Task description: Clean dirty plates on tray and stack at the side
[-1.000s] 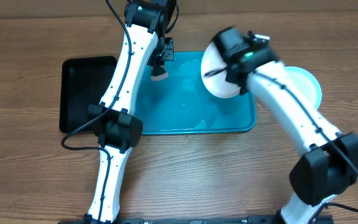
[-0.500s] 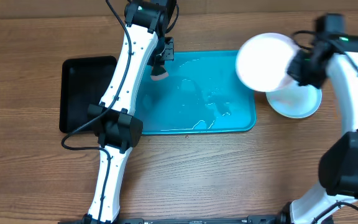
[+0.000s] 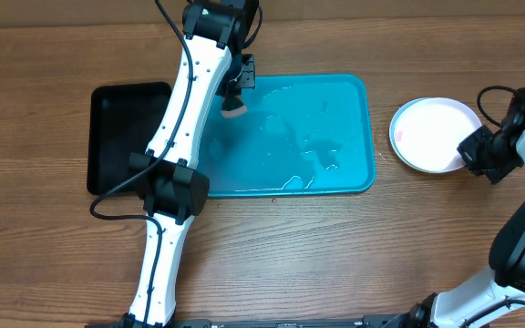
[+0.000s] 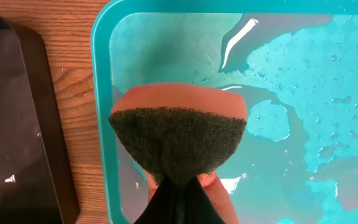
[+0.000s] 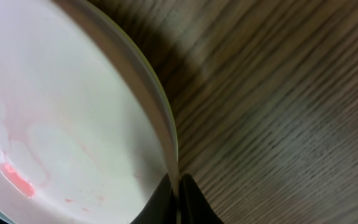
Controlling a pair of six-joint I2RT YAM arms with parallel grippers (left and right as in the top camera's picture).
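The turquoise tray (image 3: 354, 91) lies wet at the table's middle with no plates on it; it also shows in the left wrist view (image 4: 101, 93). A white plate (image 3: 436, 132) with faint red smears lies on the plate stack right of the tray. My right gripper (image 3: 478, 150) is shut on this plate's right rim (image 5: 160, 124). My left gripper (image 3: 233, 102) is shut on an orange sponge with a dark scouring face (image 4: 179, 134) and holds it over the tray's left end. The plates under the white one are hidden.
A black tray (image 3: 121, 137) lies left of the turquoise tray, its edge in the left wrist view (image 4: 17, 124). Water pools on the turquoise tray's floor (image 3: 308, 155). Bare wooden table surrounds the trays.
My right gripper has carried the white plate from over the tray rightward and lowered it onto the plate stack beside the tray. The left arm with the sponge has not moved.
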